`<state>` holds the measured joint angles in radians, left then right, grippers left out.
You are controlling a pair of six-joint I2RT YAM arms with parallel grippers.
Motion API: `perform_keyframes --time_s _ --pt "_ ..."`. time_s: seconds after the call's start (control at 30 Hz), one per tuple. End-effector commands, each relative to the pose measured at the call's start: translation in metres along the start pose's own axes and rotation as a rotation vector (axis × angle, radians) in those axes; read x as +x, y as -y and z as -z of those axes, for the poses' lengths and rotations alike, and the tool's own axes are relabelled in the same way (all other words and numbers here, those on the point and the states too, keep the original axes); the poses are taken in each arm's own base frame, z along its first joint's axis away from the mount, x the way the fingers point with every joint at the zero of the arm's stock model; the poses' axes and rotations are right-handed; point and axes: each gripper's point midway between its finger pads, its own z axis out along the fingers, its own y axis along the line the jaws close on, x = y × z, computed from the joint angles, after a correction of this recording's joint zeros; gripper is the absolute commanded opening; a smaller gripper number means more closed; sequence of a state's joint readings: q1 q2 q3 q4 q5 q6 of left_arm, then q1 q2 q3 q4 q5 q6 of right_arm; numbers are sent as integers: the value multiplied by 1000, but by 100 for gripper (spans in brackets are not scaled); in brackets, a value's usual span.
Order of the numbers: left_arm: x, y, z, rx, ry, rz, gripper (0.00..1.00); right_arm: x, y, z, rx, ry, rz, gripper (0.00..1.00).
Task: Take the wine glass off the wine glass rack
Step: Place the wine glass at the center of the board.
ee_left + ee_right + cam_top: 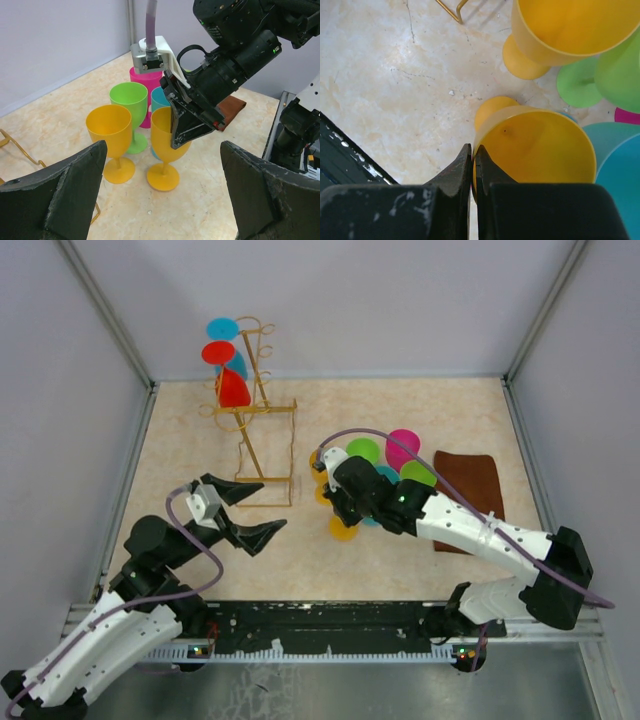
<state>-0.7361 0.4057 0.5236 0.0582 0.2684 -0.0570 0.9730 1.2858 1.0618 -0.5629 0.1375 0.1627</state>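
A beige, marble-patterned bench top (180, 440) with thin dark veins and hairline cracks forms the floor of the enclosure. Plain pale grey walls close it in: a back panel (350, 300), a left panel (50, 390) and a right panel (600, 390), joined at the far corners by silver metal posts (105, 310). A black slotted rail (330, 625) runs along the near edge, above a dull grey metal sheet (350, 690). The light is soft and even.
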Motion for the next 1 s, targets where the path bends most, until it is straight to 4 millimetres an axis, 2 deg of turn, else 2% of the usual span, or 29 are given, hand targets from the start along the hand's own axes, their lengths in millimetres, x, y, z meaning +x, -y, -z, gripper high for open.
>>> perform_keyframes --time_s 0.0,0.43,0.67,0.77,0.87,0.97 --pt "-11 -4 1 -33 10 15 100 -28 -1 -2 -24 91 -8 0" --pt "-10 -7 1 -54 -12 26 100 -17 -3 -18 -44 -37 15 2" --pt "-11 -9 1 -63 -10 23 100 -22 -18 -14 -116 -25 17 6" --pt "-18 -8 0 -61 1 24 100 -16 -18 -17 -111 -63 24 8" --pt "-29 -7 1 -59 9 31 100 -9 -8 -24 -50 -114 32 9" --pt "-41 -10 3 -93 13 43 100 -10 -3 -26 -19 -126 34 16"
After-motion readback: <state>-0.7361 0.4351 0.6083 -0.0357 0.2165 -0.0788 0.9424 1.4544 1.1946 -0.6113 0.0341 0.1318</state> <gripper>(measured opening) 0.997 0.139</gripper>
